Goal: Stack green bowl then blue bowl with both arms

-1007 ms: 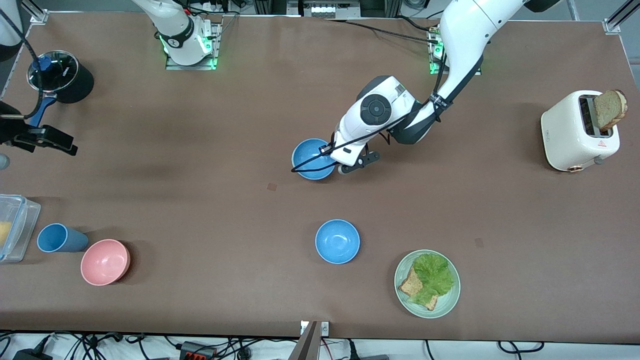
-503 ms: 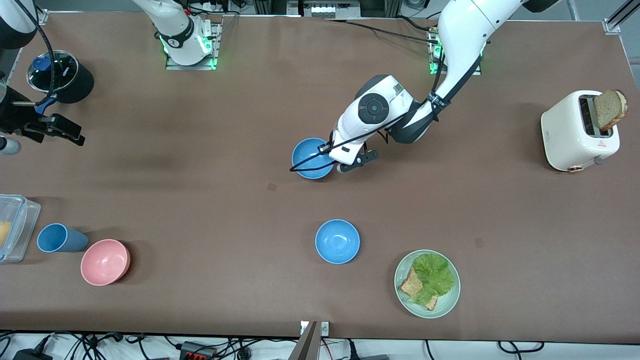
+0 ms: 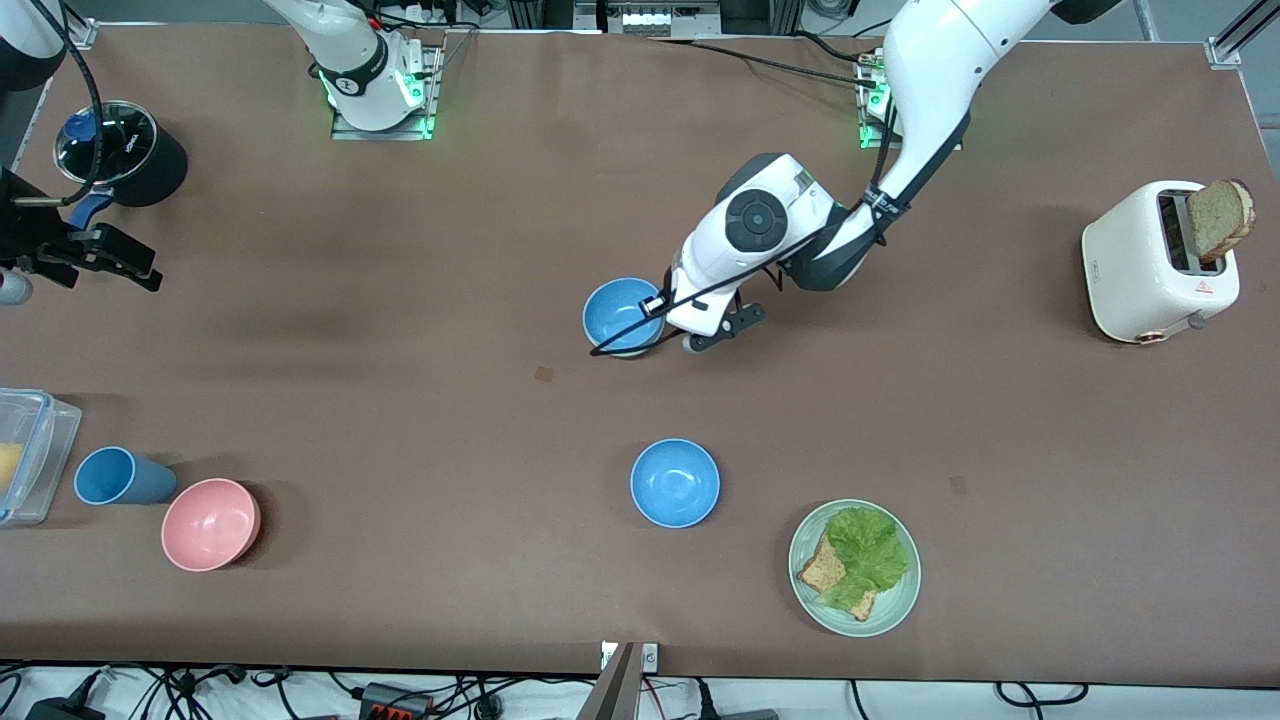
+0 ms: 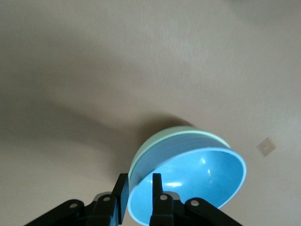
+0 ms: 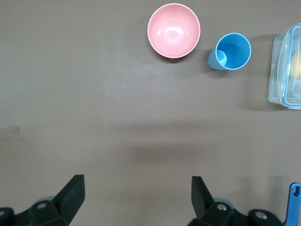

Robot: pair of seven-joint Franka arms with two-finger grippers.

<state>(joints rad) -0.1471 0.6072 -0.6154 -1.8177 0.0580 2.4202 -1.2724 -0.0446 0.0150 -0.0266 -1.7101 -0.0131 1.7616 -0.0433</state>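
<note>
While opening left tool around blue bowl [image 4: 197, 179] rim, bowl tilted inside green bowl [image 4: 160, 141] mid-counter [image 3: 400, 300]: level it, seat fully, release, lift straight. Leave right tool [image 5: 136, 181], spread wide, waiting over right arm's counter end.

Green bowl [image 4: 155, 146] mostly hidden — blue bowl [image 4: 197, 181] nested inside it

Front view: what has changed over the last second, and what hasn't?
The right claw, open near the table's edge at the right arm's end, shifted slightly. The left claw has begun to open around the rim of the blue bowl, which sits nested in the green bowl; they barely moved. The second blue bowl, pink bowl, plate and toaster are unchanged.
</note>
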